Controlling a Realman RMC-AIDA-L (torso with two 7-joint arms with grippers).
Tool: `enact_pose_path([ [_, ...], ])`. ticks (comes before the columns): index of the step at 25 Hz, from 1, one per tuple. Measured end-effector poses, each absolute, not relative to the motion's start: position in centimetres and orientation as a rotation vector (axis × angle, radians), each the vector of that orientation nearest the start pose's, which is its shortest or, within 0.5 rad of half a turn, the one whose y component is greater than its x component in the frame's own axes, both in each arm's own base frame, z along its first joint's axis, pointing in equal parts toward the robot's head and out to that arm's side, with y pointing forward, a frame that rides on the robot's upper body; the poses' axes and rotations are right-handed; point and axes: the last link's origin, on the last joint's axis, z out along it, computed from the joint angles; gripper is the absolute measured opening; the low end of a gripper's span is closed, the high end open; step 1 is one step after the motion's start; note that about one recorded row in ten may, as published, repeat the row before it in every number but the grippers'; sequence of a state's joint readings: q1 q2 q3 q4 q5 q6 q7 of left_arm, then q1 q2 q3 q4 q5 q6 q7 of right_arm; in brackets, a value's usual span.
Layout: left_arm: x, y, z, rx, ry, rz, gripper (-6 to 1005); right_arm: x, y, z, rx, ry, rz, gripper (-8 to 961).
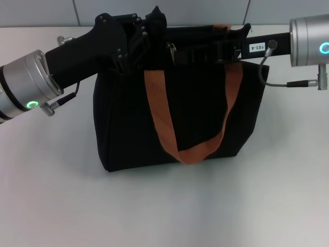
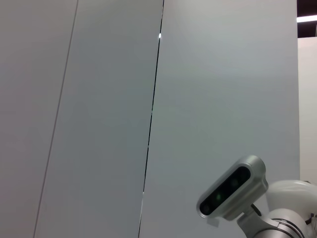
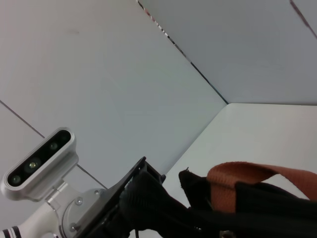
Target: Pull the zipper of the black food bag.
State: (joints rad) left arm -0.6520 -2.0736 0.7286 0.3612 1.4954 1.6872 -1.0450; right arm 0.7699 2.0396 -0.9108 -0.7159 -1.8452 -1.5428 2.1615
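Head view shows the black food bag (image 1: 175,116) standing on the white tabletop (image 1: 164,206). The left gripper (image 1: 149,28) and right gripper (image 1: 226,46) sit at its top. I cannot tell how either's jaws stand. The zipper (image 1: 172,51) hangs between them. Best to hold the bag steady and pull straight along the track.

One large boxy black fabric food bag (image 1: 175,113) stands on my white table (image 1: 164,211), toward its far edge. I count two orange-brown webbing strap handles: one (image 1: 195,149) hanging down the bag's front, one (image 1: 222,27) at its top. One small silver metal zipper tab (image 1: 171,50) shows. Two grippers at the bag's top: left gripper (image 1: 149,28), right gripper (image 1: 231,47).
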Motion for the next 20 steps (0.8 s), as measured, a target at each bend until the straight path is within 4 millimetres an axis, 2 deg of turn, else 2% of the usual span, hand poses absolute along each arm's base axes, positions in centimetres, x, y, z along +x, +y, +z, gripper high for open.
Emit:
enact_pose_path([
  [12,-19.1,34.6,-0.1,-2.470,-0.258,-1.382,18,15.4,38.8,1.8,-2.736,1.377,0.912,-3],
  [20,-19.0,34.5,-0.1,-2.473,-0.260,-1.387,18,15.2,39.2,1.6,-2.699,1.444,0.913,-1],
])
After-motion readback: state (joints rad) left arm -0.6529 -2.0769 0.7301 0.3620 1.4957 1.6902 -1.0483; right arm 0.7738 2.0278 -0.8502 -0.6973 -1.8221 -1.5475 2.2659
